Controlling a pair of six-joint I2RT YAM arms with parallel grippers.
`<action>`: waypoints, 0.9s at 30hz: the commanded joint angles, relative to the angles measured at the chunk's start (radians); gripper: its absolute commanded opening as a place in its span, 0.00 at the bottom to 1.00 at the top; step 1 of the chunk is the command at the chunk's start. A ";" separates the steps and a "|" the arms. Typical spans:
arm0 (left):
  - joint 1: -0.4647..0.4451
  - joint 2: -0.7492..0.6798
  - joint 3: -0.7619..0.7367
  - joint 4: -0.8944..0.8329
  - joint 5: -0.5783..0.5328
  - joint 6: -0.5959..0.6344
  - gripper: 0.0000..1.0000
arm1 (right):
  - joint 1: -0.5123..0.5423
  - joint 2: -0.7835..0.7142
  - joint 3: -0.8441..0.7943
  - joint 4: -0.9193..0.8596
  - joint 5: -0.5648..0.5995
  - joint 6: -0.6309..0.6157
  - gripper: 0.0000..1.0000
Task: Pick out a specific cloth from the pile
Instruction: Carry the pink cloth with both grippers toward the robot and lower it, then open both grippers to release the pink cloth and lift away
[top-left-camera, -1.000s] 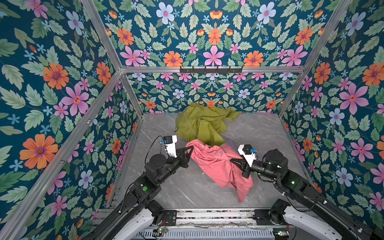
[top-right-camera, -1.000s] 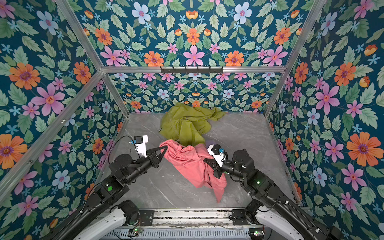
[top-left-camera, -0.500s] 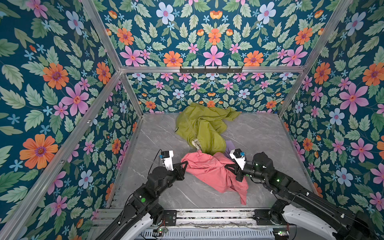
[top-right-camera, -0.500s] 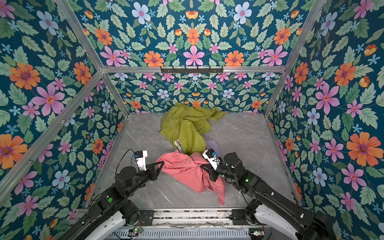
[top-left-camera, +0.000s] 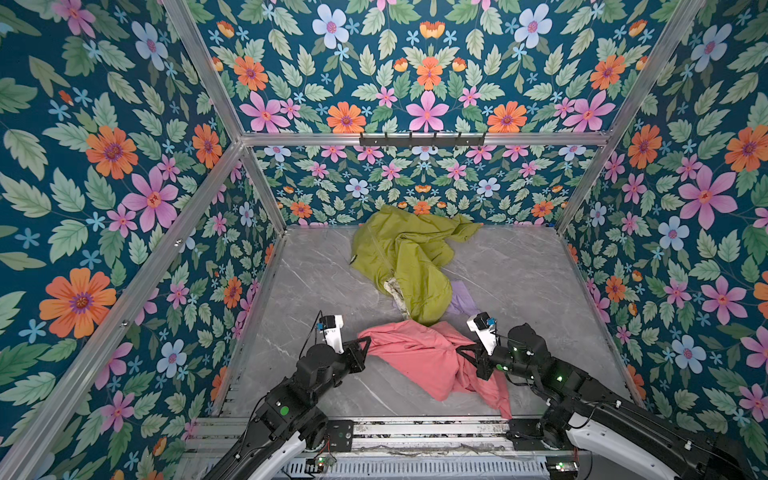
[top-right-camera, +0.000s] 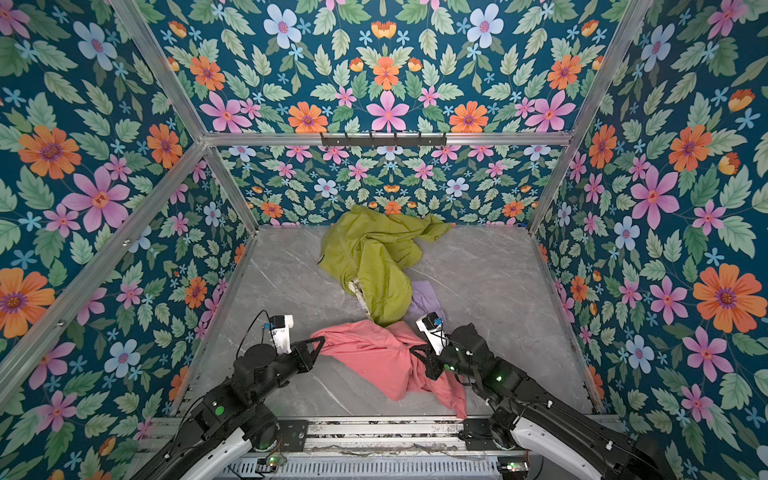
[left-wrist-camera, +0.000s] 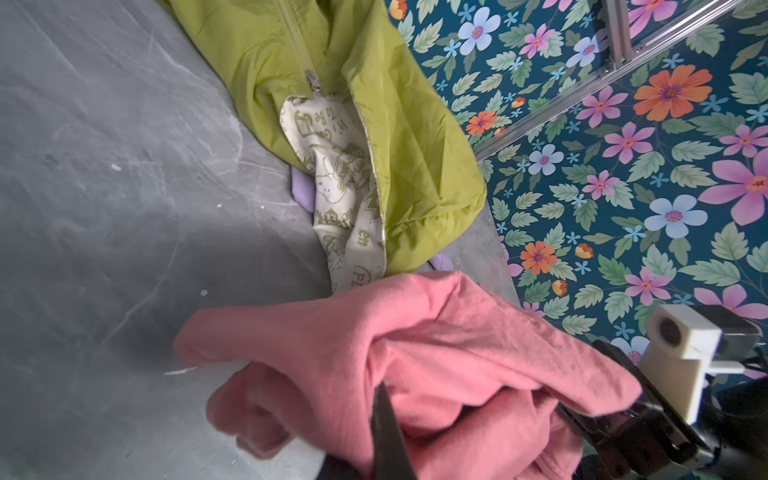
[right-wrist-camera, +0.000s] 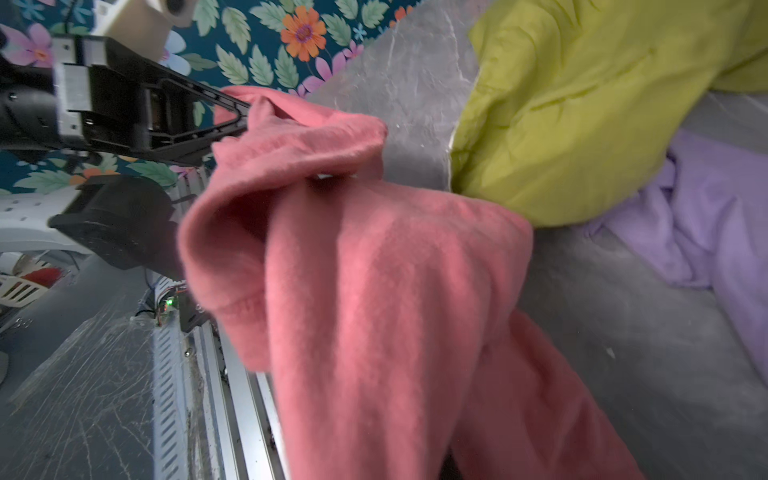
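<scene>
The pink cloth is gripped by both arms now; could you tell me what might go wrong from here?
1. The pink cloth appears to touch the near end of the green jacket; pulling on could drag the jacket along.
2. Its loose tail lies by the front rail and may snag there.
3. The left gripper and right gripper pinch only edges, so the fabric might slip out.

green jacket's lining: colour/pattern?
The jacket lining is cream with olive-green printed drawings and lettering; clearest in the left wrist view.
</scene>
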 joint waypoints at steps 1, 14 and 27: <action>0.002 -0.024 -0.028 -0.041 -0.014 -0.057 0.00 | 0.001 0.006 -0.031 -0.001 0.056 0.100 0.00; 0.001 -0.031 -0.168 -0.051 0.013 -0.090 0.00 | 0.000 0.206 -0.061 0.165 0.071 0.114 0.00; 0.001 -0.044 -0.165 -0.110 0.001 -0.059 0.52 | -0.001 0.364 -0.086 0.204 0.057 0.183 0.39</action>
